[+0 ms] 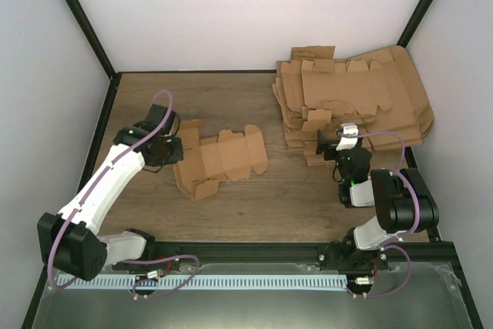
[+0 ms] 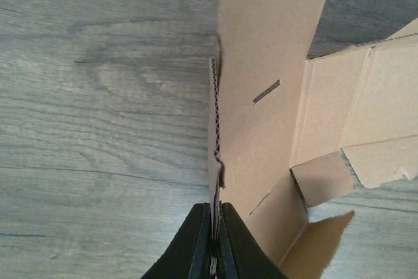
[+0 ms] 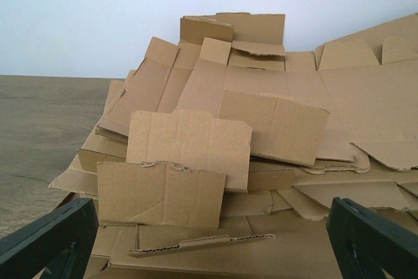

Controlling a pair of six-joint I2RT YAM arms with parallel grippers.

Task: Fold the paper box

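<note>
Wood-grain surface (image 1: 231, 213) inside white walls (image 1: 246, 5), black posts at the corners.

Box (image 1: 223, 156): one die-cut brown sheet, left of centre on the surface, mostly flat and unfolded; flaps and tabs splay out along its near and far edges; well apart from the pile (image 1: 354, 98).

Left hand (image 1: 171, 152): at the left end of the box; wrist view shows the left hand (image 2: 214, 253) pressed together, pinching the edge of the end panel of the box (image 2: 261, 129); the corrugated edge runs straight up from the fingertips, seen edge-on; that panel is tilted up off the surface; a short slot (image 2: 266, 91) is cut in it; the rest of the sheet lies to the right of it with a small tab folded near the crease.

Pile: many flat brown sheets, loosely stacked and fanned, at the far right corner against the wall.

Right hand (image 1: 339, 144): at the near left edge of the pile; in the wrist view the right hand (image 3: 209, 240) is spread wide, fingers (image 3: 49, 240) at the two lower corners of the frame; nothing held; the pile (image 3: 261, 115) fills the view ahead; whether the fingers touch it, I cannot tell.
</note>
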